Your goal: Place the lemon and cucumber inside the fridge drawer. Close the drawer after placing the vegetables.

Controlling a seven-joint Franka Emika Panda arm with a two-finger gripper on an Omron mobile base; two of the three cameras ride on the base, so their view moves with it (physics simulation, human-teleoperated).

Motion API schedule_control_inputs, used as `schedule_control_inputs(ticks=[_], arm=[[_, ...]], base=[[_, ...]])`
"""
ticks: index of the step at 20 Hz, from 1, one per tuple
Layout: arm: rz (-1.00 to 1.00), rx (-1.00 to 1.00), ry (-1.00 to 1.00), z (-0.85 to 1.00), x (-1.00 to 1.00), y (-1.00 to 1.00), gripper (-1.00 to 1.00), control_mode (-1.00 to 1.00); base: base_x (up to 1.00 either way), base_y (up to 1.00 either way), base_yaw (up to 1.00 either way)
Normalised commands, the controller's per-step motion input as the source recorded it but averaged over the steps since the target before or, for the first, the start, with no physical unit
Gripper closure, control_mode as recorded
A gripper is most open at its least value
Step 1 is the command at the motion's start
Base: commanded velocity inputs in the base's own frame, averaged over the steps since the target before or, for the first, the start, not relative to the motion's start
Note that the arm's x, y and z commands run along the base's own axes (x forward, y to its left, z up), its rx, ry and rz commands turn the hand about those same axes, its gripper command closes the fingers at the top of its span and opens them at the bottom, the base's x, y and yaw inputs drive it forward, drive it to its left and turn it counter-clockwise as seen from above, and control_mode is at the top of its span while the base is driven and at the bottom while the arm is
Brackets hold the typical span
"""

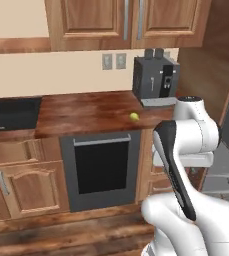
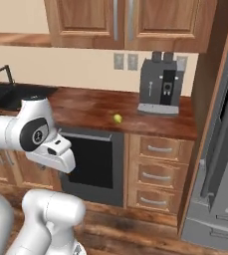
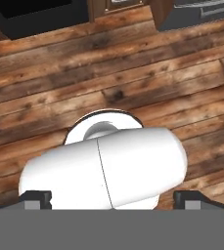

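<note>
1. The tool pointed straight down at the wooden floor. Its two dark fingertips stood far apart at the bottom of the hand view, open, with nothing between them.
2. The lemon, a small yellow-green ball, sat alone on the wooden tabletop, near its front edge. In the left base view it lay toward 11 o'clock from the folded arm; in the right base view the same fruit lay toward 1 o'clock. Being round, it had no long axis to line up with.
3. By my judgement, the tool was well apart from the lemon and higher, so the arm would need to reach forward and come down.
4. A dark coffee machine stood behind the lemon, toward 1 o'clock from it. A black oven door sat below the tabletop.
5. The grey fridge stood at 3 o'clock in the right base view. I could not pick out the cucumber or its drawer.
</note>
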Motion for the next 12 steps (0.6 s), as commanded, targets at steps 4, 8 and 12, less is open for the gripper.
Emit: schedule_control_inputs(ticks=[4,8,12], arm=[[0.0,0.0,0.0,0.0,0.0,0.0,-1.0,1.0],[0.0,0.0,0.0,0.0,0.0,0.0,-1.0,1.0],[0.0,0.0,0.0,0.0,0.0,0.0,-1.0,1.0]], base=[[0.96,0.0,-0.02],[0.7,0.0,0.0],[0.66,0.0,0.0]])
